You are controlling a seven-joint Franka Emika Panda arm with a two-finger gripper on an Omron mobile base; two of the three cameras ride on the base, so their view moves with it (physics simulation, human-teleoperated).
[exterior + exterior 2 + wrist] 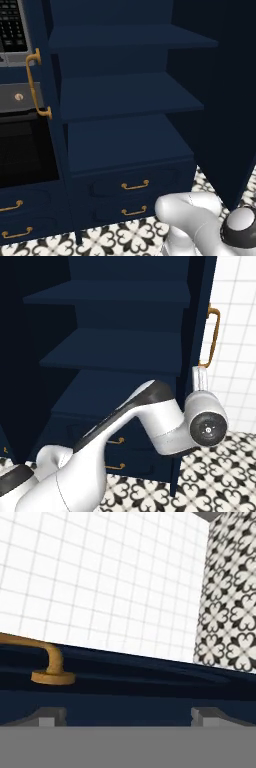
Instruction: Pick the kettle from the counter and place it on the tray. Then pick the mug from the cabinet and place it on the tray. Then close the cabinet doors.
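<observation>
nowhere legible writing; cabinet doors (200,321) open.

I see cabinet (127,95) standing open ahead, navy blue, three bare shelves stepped one above another. Below shelves, two drawers (135,186), each with small brass handle. Left door (42,75) swung out edge-on, curved brass handle (34,84) on it. Right door (220,95) open wide, dark inner face toward me. Left of cabinet, black-fronted oven unit (22,145), keypad panel (12,27) above it. Patterned black-and-white floor tiles (125,239) at bottom. My arm's white elbow (200,220) sits lower right.
</observation>
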